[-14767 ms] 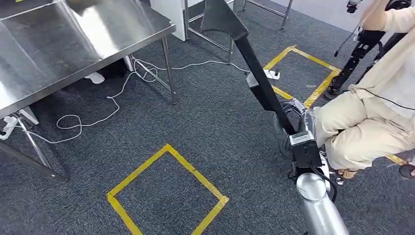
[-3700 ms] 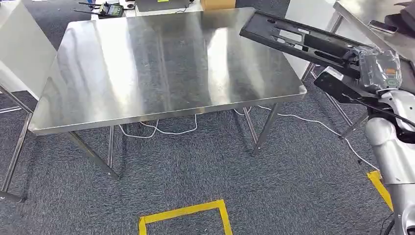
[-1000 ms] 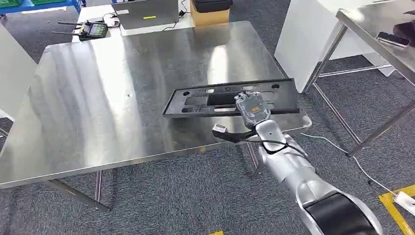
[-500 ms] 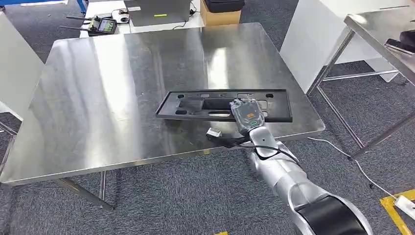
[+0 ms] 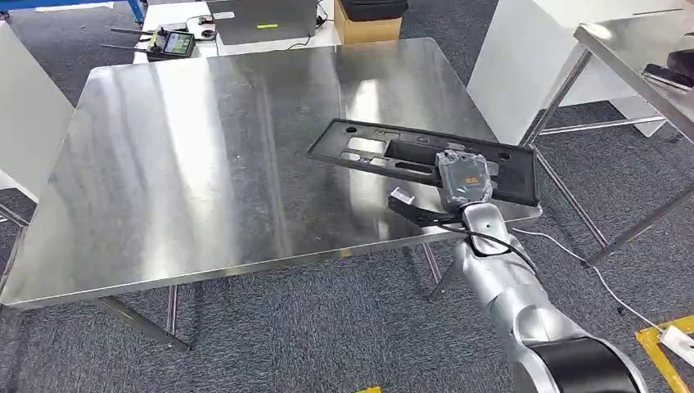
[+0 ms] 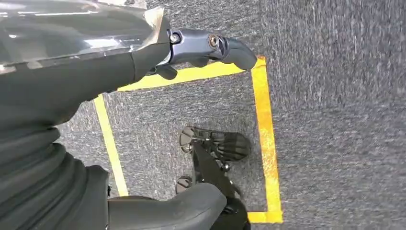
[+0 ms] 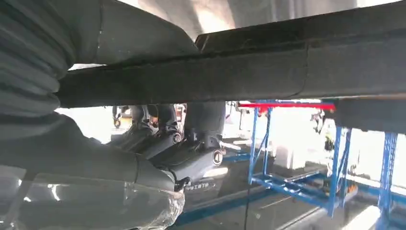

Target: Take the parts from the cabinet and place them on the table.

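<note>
A long black plastic panel [image 5: 409, 155] with several cut-outs hangs low over the right front part of the steel table [image 5: 205, 164], slanted, its right end past the table's edge. My right hand [image 5: 465, 178] grips it near that end. In the right wrist view the panel [image 7: 287, 67] runs across above my right hand [image 7: 95, 158], with dark fingers [image 7: 191, 153] curled under it. I cannot tell whether the panel touches the tabletop. My left hand [image 6: 86, 81] hangs over the carpet, its fingers apart and holding nothing.
Beyond the table lie a remote controller [image 5: 170, 41], a grey case [image 5: 262, 18] and a cardboard box [image 5: 367, 29]. A white cabinet [image 5: 524, 57] and a second steel table [image 5: 630, 41] stand to the right. Yellow floor tape [image 6: 263, 124] marks a square below my left hand.
My right hand has carried the panel to the right and turned it, so its left end now points farther from me and its right end overhangs the table's edge.
</note>
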